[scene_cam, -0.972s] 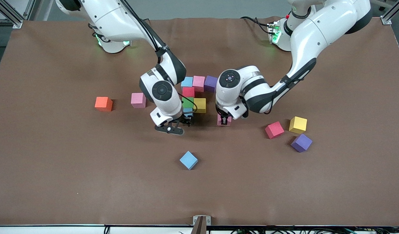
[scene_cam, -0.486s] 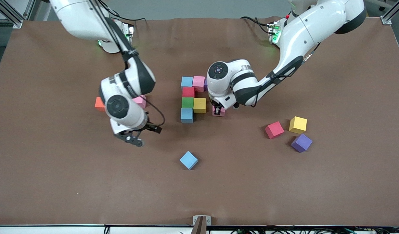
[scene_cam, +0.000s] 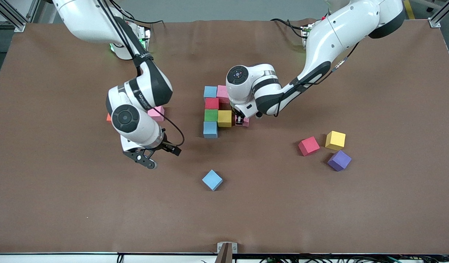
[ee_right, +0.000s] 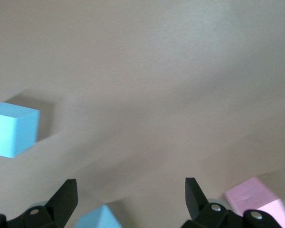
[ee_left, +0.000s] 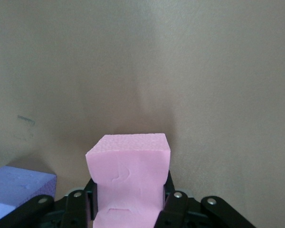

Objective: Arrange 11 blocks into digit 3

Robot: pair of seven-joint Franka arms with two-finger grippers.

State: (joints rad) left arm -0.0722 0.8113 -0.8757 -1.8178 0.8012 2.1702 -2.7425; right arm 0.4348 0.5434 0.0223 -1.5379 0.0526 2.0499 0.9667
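Observation:
My left gripper point(scene_cam: 241, 120) is shut on a pink block point(scene_cam: 244, 122) point(ee_left: 130, 173), held low right beside the yellow block point(scene_cam: 224, 118) of the cluster. That cluster also shows a blue block point(scene_cam: 210, 91), pink point(scene_cam: 222, 91), red point(scene_cam: 212, 103), green point(scene_cam: 211, 115) and a second blue point(scene_cam: 210, 129). A purple block point(ee_left: 19, 189) beside the held one is hidden under the left arm in the front view. My right gripper point(scene_cam: 148, 161) point(ee_right: 128, 204) hangs open and empty over bare mat. Loose blocks: blue point(scene_cam: 212, 180), pink point(scene_cam: 157, 113), red point(scene_cam: 308, 145), yellow point(scene_cam: 335, 140), purple point(scene_cam: 339, 160).
An orange cube point(scene_cam: 108, 117) sits mostly hidden under the right arm, beside the loose pink block. The brown mat point(scene_cam: 319, 212) covers the table, with open room along the edge nearest the front camera.
The right arm swung away from the cluster toward its own end of the table, still open. The left gripper carried the pink block in beside the yellow block.

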